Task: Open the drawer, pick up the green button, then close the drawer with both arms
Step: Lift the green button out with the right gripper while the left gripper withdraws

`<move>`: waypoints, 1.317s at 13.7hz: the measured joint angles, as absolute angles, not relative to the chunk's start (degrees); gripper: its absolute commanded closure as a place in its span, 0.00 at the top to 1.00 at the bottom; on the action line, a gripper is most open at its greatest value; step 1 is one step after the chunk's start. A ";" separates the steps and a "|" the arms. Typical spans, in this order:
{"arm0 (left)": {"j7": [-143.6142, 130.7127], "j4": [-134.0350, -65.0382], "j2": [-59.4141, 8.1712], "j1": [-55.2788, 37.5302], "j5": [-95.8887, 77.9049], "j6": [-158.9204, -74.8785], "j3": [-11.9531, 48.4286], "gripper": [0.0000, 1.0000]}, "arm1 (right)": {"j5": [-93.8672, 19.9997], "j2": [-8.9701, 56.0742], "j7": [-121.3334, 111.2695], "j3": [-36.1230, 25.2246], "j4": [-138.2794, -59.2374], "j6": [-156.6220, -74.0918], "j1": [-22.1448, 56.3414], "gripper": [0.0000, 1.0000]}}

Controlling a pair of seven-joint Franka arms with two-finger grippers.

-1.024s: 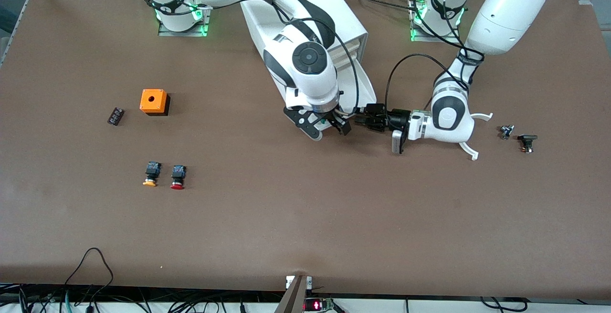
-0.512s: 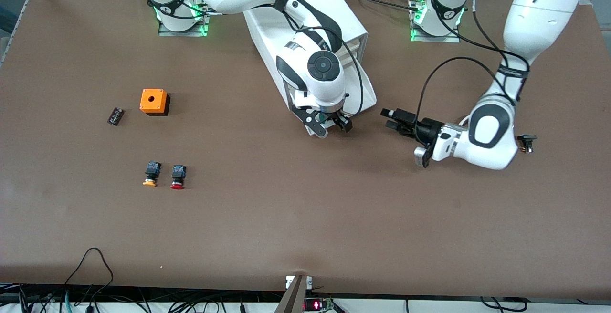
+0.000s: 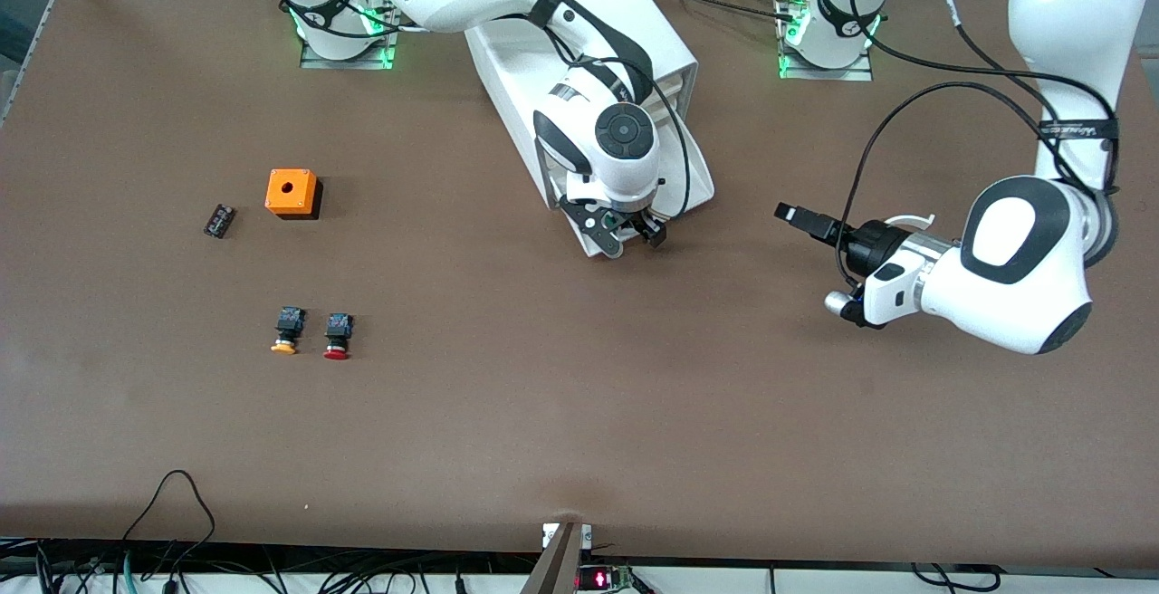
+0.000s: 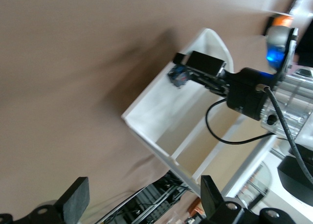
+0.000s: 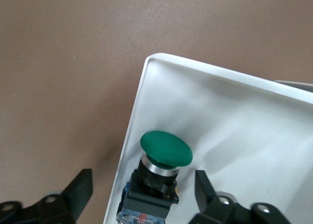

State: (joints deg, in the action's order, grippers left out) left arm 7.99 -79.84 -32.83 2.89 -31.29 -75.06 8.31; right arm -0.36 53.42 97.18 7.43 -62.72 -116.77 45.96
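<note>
The right gripper (image 5: 139,194) hangs with jaws apart on either side of the green button (image 5: 159,172), not yet touching it. The button lies in a corner of the pulled-out drawer (image 3: 693,179) of the white cabinet (image 3: 579,33). The left gripper (image 3: 797,216), jaws wide apart and empty, hovers over bare table (image 3: 579,431) beside the drawer

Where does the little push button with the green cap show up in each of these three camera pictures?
Front view: the green-capped push button with a black body barely peeks out between the right gripper fingers, over the open shallow white drawer.
Left wrist view: a small dark block at the drawer's corner.
Right wrist view: plain, cap up, between the open fingers.
Shared landmark: the drawer's rounded white corner.
</note>
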 measured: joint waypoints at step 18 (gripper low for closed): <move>2.71 -70.83 -30.01 -1.14 -3.92 -78.68 8.96 1.00 | 4.72 52.85 90.21 7.50 -60.78 -116.03 46.74 0.16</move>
